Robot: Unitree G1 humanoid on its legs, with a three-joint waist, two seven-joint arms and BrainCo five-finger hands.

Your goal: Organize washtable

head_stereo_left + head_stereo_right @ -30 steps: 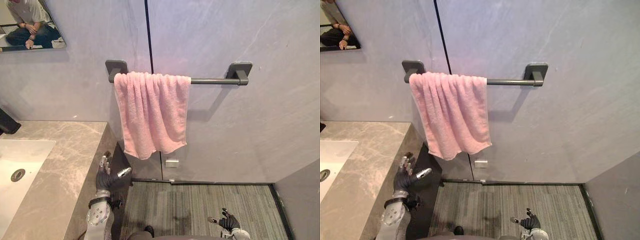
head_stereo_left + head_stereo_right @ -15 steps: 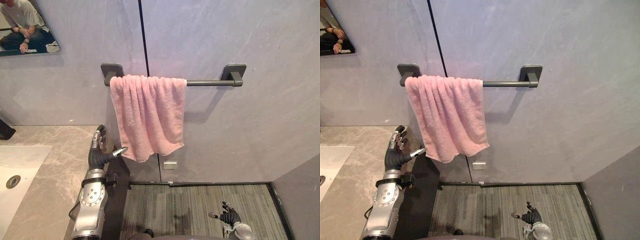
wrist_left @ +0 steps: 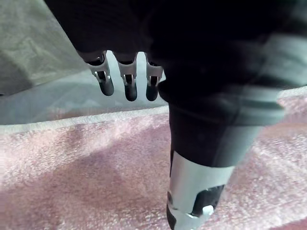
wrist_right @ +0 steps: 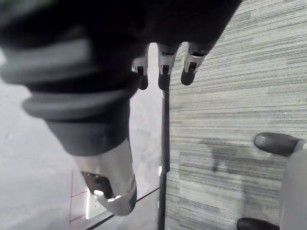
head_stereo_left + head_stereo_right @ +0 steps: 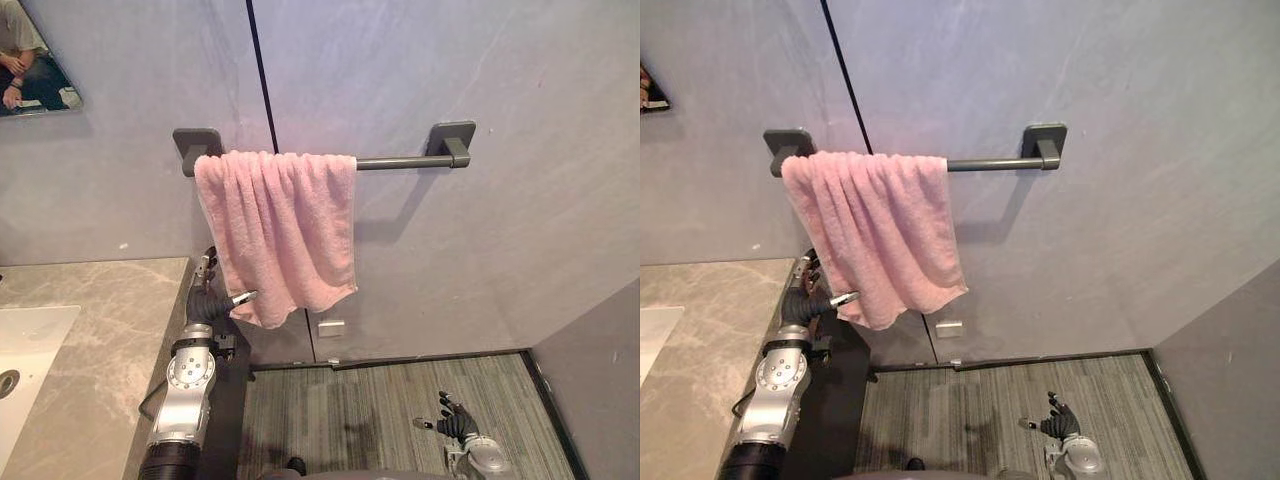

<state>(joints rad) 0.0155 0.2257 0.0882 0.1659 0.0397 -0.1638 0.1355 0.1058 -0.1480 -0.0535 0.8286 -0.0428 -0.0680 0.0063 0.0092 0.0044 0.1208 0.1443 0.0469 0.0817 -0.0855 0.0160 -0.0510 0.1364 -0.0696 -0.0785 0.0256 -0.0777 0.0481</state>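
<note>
Raised my left hand (image 5: 206, 302) to the lower corner of the bunched pink terry towel (image 5: 285, 225) on the dark grey wall bar (image 5: 400, 161); fingers loose, nothing gripped yet. Grab & straighten next, prob. Right hand (image 5: 452, 424) idle, relaxed, low.

The left hand (image 5: 207, 302) has risen from beside the edge of the counter (image 5: 110, 320) to the lower left corner of the pink towel (image 5: 280, 225), its thumb perhaps touching the cloth.
</note>
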